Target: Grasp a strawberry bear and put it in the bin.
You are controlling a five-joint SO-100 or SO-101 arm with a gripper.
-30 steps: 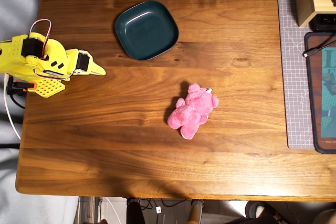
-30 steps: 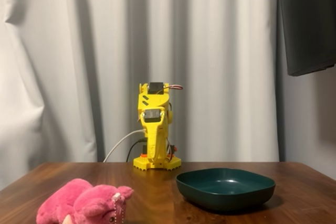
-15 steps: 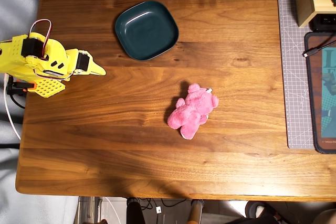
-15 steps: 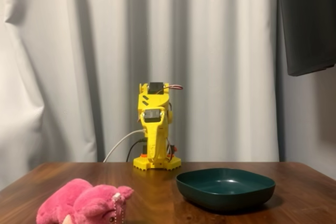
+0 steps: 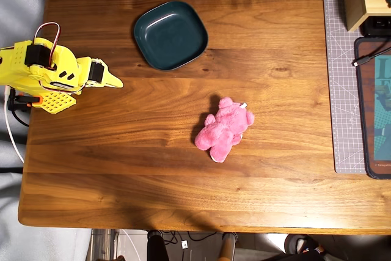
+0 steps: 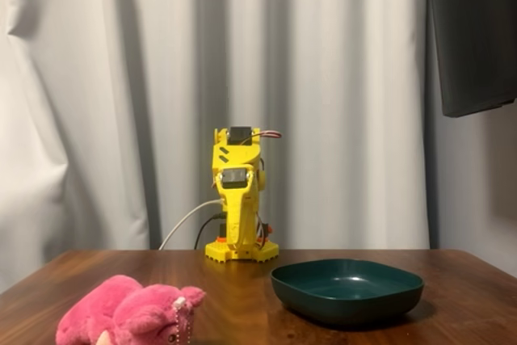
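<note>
Pink plush against dark walnut: the strawberry bear (image 5: 223, 128) lies face down near the middle of the table (image 5: 183, 187), at about five o'clock from the teal bin (image 5: 170, 34) in the overhead view, well apart from it. To grasp it well, the folded yellow arm (image 5: 46, 73) should reach out toward three o'clock and pinch the bear's soft middle. The gripper (image 5: 112, 80) holds nothing, its jaws drawn together to a point.
</note>
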